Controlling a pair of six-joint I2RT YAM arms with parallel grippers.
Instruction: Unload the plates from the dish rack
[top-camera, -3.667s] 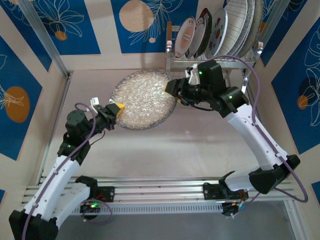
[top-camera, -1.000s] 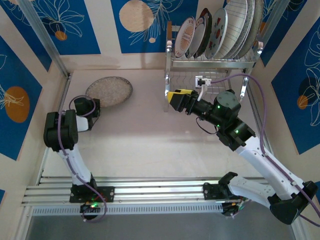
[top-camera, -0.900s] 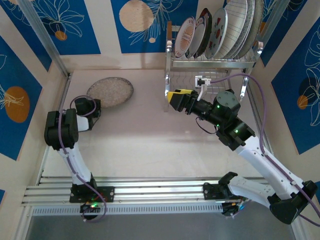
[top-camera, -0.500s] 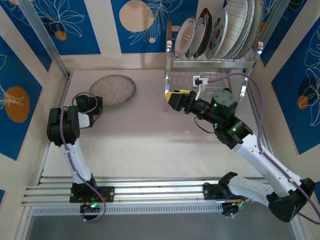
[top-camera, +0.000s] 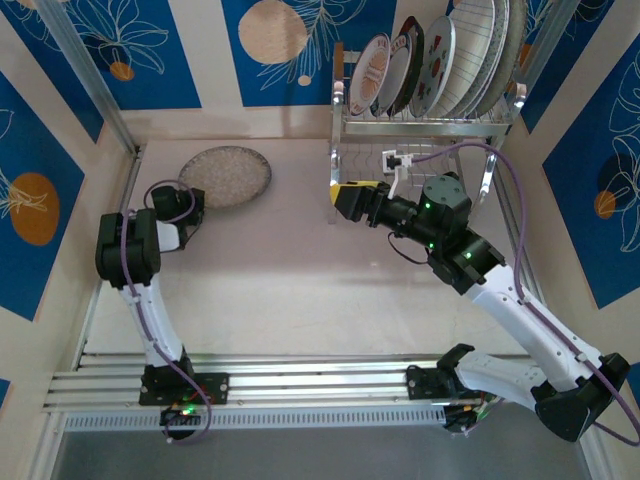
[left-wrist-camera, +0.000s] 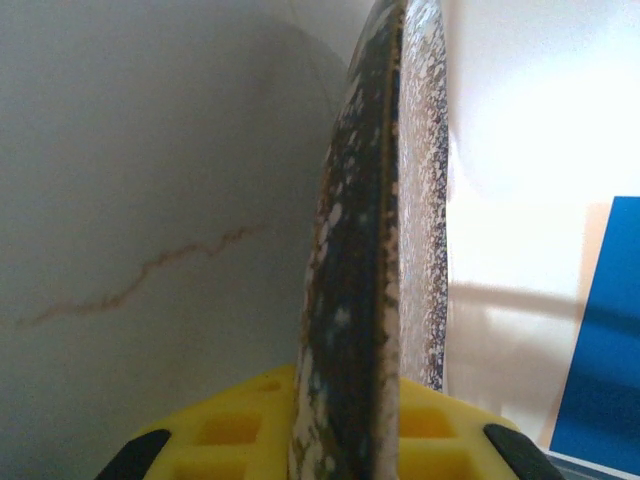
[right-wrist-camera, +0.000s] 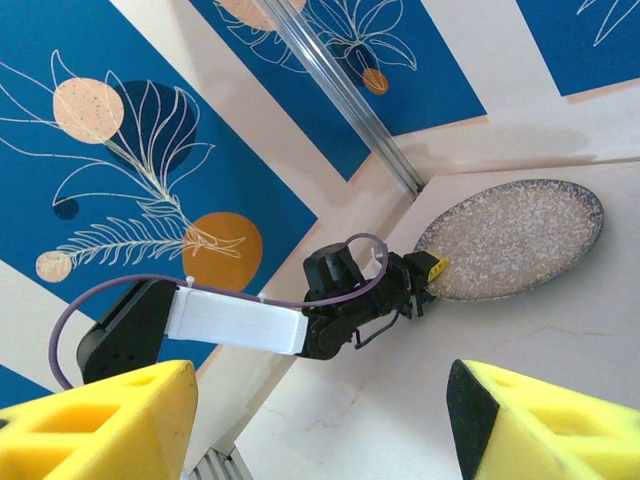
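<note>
My left gripper (top-camera: 188, 206) clamps the grey plate (top-camera: 225, 176) by its rim, low over the table (top-camera: 300, 290), far left. My right gripper (top-camera: 350, 198) gapes beside the rack (top-camera: 430, 128). Risk: released tilted, the plate clatters.

No lettering, label, brand or number is legible on anything here.

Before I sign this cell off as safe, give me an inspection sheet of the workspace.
Surface: pale table, no spills seen.
Job's things: speckled plate at far left, out of the dish rack; other plates upright in its upper tier.
Clutter: nothing seen.
Grippers: left gripper shut on the speckled plate's rim; right gripper open before the rack.
Cables: purple cables along both arms.
Surroundings: blue floral wall panels; metal rail at near edge.
</note>
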